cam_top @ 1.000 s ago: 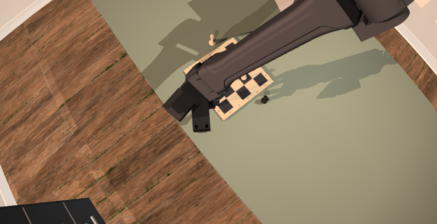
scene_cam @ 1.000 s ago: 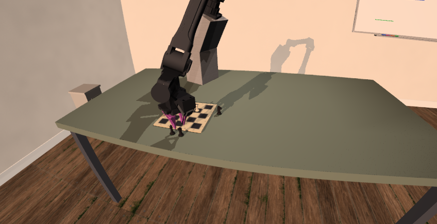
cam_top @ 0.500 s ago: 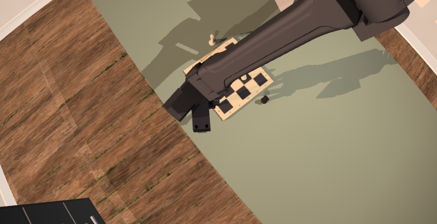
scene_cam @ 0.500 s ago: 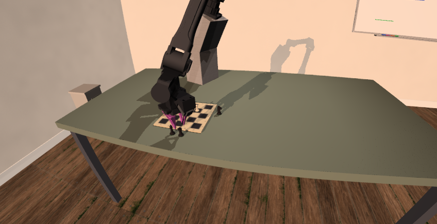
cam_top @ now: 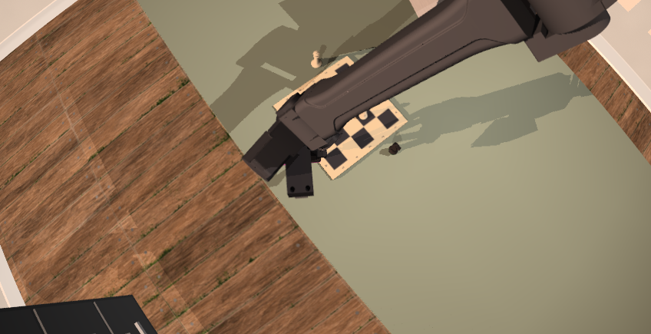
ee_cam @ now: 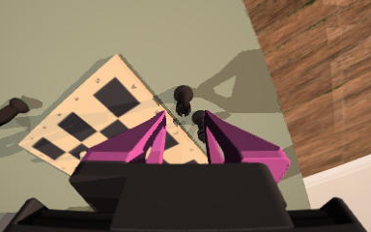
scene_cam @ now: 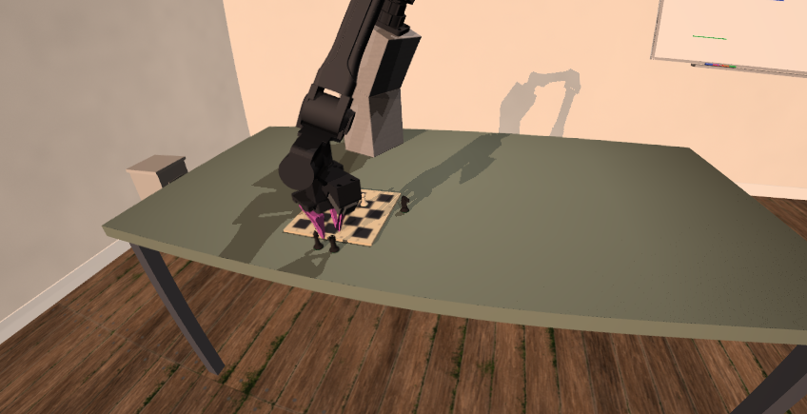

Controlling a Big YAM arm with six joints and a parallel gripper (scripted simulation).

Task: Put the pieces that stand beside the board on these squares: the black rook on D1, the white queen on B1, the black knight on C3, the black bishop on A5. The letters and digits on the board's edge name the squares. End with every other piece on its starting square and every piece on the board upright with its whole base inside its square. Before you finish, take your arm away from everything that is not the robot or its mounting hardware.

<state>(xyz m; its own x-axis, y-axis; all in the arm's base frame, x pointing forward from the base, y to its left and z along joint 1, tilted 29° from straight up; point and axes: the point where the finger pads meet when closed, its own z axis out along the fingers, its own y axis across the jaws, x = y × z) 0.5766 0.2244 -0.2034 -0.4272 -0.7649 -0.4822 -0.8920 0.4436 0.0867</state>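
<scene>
nearby, two dark pieces stand just beside chessboard edge.

Warm, moderately strong light falls on the table, and the wall behind it glows peach. The wall at the table's left end, in the exterior view, is a duller grey. Hard-edged shadows of the arm spread over the table on both sides of the board, so more than one light seems to be at work; another, paler, lies on the wall behind the table. The arm's underside near the board sinks almost to black. The top view bows straight lines beyond the table, and the exterior view curves the table's front edge. Nothing looks motion-blurred; small marks on the board's rim are too tiny to read clearly in the top view.
</scene>
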